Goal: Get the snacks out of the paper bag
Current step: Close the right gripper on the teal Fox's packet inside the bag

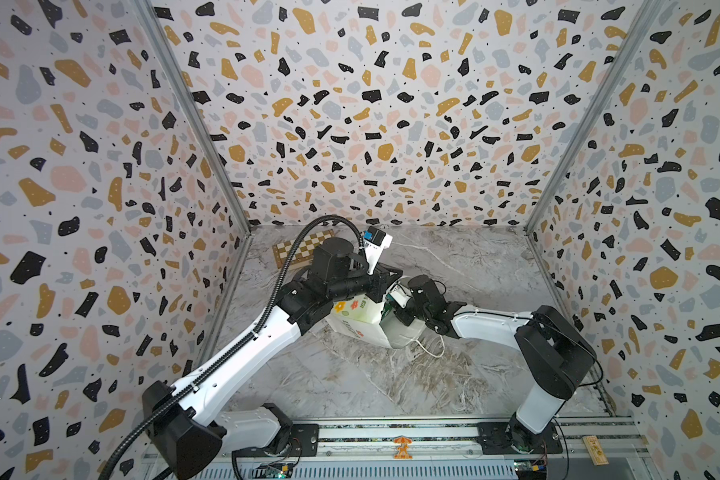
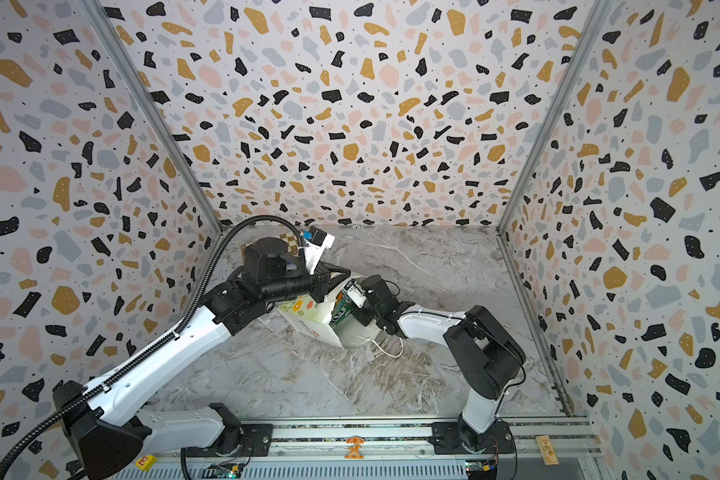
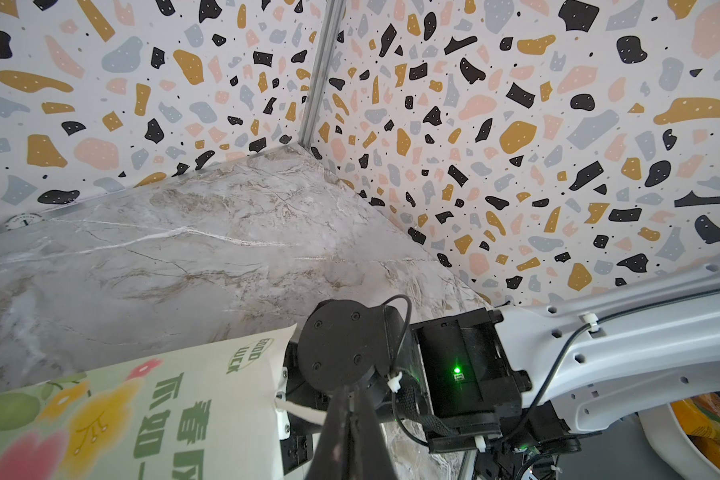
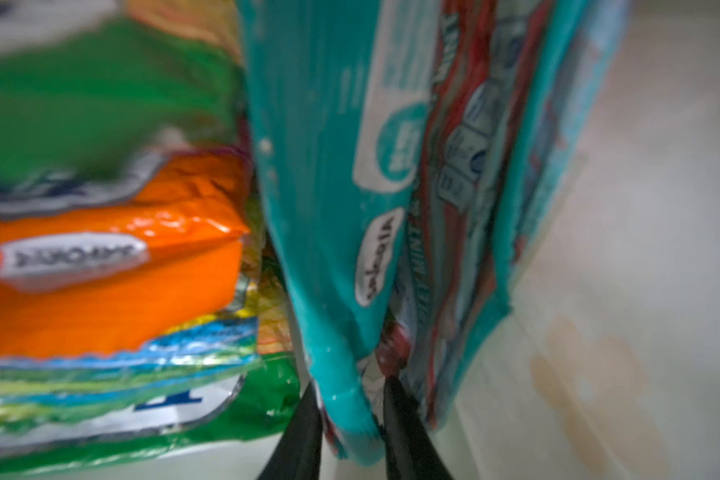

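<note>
The white paper bag [image 1: 360, 326] [image 2: 310, 326] [image 3: 121, 415] lies tipped on the marble table, its mouth toward the right arm. My left gripper [image 3: 350, 401] [image 1: 387, 277] is shut on the bag's white cord handle [image 3: 300, 409] at the mouth's upper edge. My right gripper [image 4: 350, 401] reaches into the bag's mouth, its body in sight in both top views. Its jaws press on the edge of a teal-red snack packet [image 4: 321, 208]. An orange packet [image 4: 100, 274] and green packets [image 4: 80, 104] are stacked beside it. A green packet [image 2: 341, 311] shows in the bag's mouth.
A folded chessboard [image 1: 300, 249] lies at the back left behind the left arm. The bag's other cord handle [image 1: 431, 349] trails on the table. Patterned walls close in three sides, and the arms' mounting rail [image 1: 391, 434] runs along the front.
</note>
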